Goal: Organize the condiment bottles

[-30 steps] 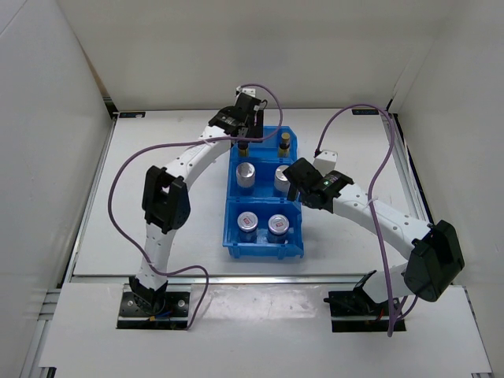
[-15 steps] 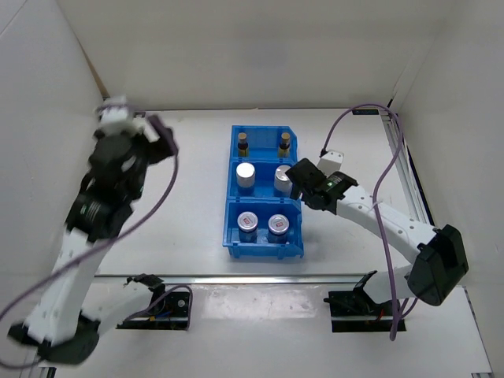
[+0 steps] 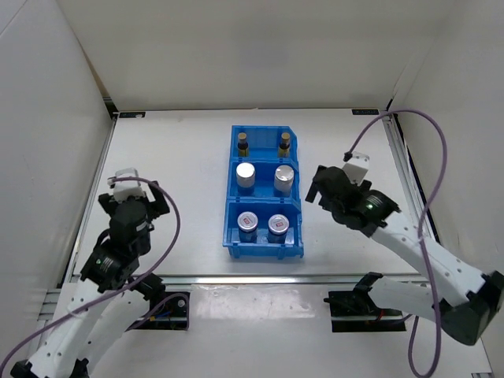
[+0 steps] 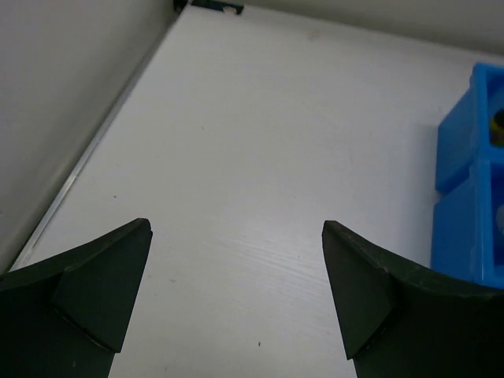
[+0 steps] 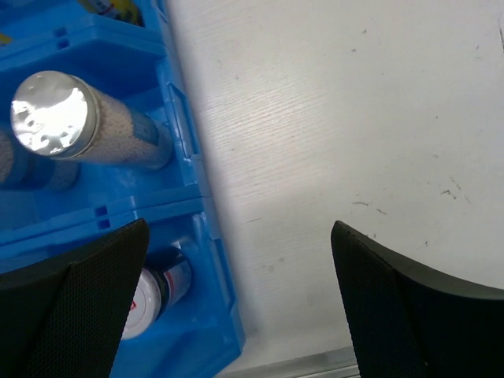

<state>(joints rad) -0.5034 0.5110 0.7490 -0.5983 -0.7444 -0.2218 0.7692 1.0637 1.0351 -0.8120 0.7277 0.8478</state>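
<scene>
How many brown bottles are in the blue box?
2: a left brown bottle and a right brown bottle, both in the far compartment of the blue box. None seems hidden.

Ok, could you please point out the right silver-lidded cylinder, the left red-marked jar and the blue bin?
right silver-lidded cylinder [image 5: 53,113]: right wrist view, on its shiny lid.
left red-marked jar [image 3: 249,221]: top external view, centre of its lid.
blue bin [image 3: 264,250]: top external view, on its near wall.

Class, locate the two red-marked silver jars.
Top view: the silver jars sit side by side in the blue bin's nearest compartment, just in front of the silver-lidded cylinders.
</scene>
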